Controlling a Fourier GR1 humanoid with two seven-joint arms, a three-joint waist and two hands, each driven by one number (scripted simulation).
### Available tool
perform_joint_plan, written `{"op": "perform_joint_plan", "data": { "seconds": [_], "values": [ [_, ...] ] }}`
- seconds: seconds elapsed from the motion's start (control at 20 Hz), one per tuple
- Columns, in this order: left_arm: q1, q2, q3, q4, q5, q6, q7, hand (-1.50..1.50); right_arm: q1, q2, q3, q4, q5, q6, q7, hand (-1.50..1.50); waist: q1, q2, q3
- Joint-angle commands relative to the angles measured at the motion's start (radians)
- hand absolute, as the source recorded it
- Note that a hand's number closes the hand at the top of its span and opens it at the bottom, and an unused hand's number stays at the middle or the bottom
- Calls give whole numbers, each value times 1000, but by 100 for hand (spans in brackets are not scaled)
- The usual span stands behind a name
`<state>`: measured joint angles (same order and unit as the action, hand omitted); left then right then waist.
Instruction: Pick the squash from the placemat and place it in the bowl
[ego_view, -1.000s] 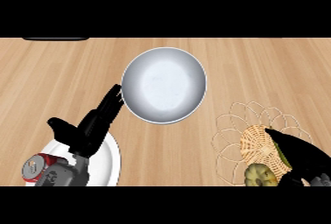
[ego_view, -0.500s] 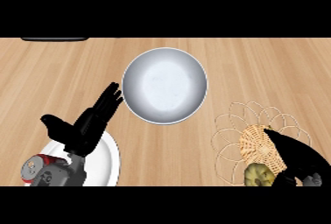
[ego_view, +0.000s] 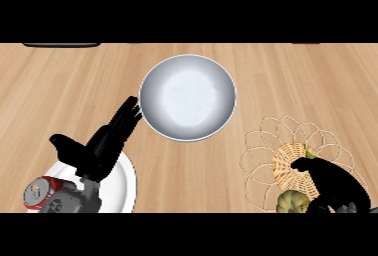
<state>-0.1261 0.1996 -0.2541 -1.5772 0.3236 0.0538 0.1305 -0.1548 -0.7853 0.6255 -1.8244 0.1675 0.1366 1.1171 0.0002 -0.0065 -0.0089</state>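
Observation:
The grey bowl (ego_view: 188, 96) lies on the wooden counter, above the middle of the head view. At the lower right sits a woven placemat (ego_view: 289, 157) with a looped wire rim. The yellow-green squash (ego_view: 293, 201) rests on its near part, at the picture's lower edge. My right hand (ego_view: 332, 186) lies over the placemat right beside the squash, touching its right side, fingers pointing up-left; its thumb is by the lower edge. My left hand (ego_view: 103, 142) stands open at the lower left, straight fingers pointing toward the bowl's left rim.
A white plate (ego_view: 127, 186) lies under my left forearm at the lower left, with a red-and-silver can (ego_view: 38, 192) beside it. A dark object (ego_view: 60, 45) shows at the counter's far left edge.
My right hand has shifted slightly down over the placemat toward the squash. My left hand has stayed essentially in place.

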Motion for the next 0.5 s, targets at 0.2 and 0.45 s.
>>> {"op": "perform_joint_plan", "data": {
  "seconds": [0.2,0.45],
  "values": [
    [-5,-30,7,6,-44,-7,7,0,30,92,7,17,135,39,36,150,-1,6,9],
    [-7,0,64,18,-10,-63,-5,0,65,83,-11,79,159,66,-69,150,0,7,9]
  ]
}}
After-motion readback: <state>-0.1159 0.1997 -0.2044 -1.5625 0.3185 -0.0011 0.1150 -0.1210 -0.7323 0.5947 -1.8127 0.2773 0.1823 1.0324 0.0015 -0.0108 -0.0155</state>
